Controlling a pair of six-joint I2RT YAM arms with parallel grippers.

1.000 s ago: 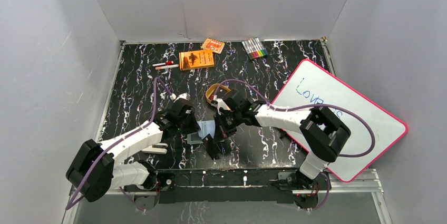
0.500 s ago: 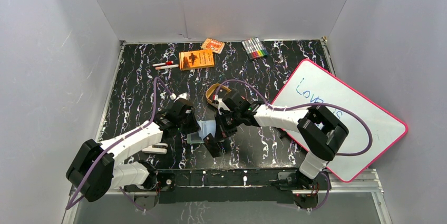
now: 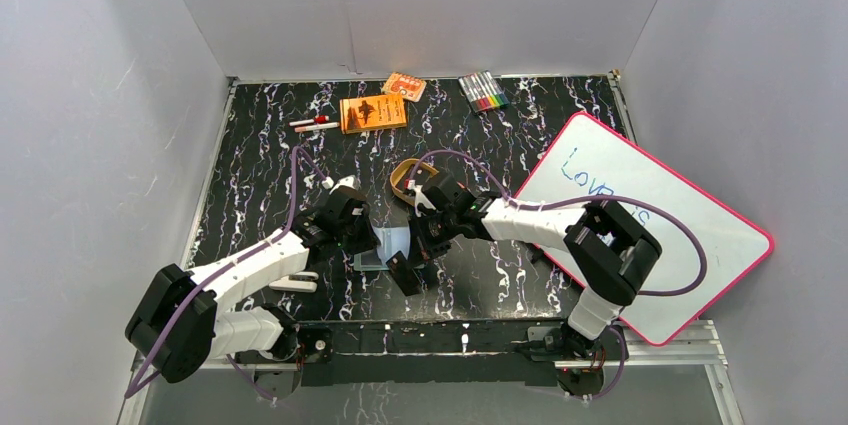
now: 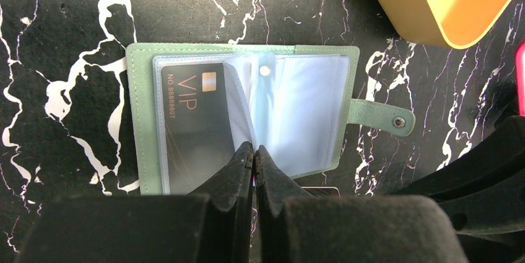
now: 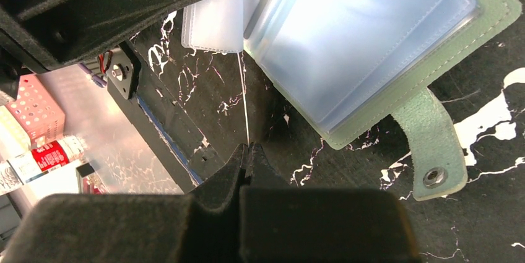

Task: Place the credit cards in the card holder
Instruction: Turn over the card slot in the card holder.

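The sage-green card holder lies open on the black marble table, its snap tab to the right. A black "VIP" credit card sits in its left sleeve. My left gripper is shut on the lower edge of a clear sleeve page, lifting it off the pages beneath. In the right wrist view the card holder is at the top, and my right gripper is shut on another credit card, seen edge-on, pointing up at the raised sleeve. In the top view, both grippers meet at the card holder.
A golden oval tin stands just behind the holder. A pink-framed whiteboard lies on the right. An orange booklet, a small orange pack, a set of markers and two pens lie along the back.
My right gripper with its card has come down slightly. The left gripper has kept its hold on the sleeve in place.
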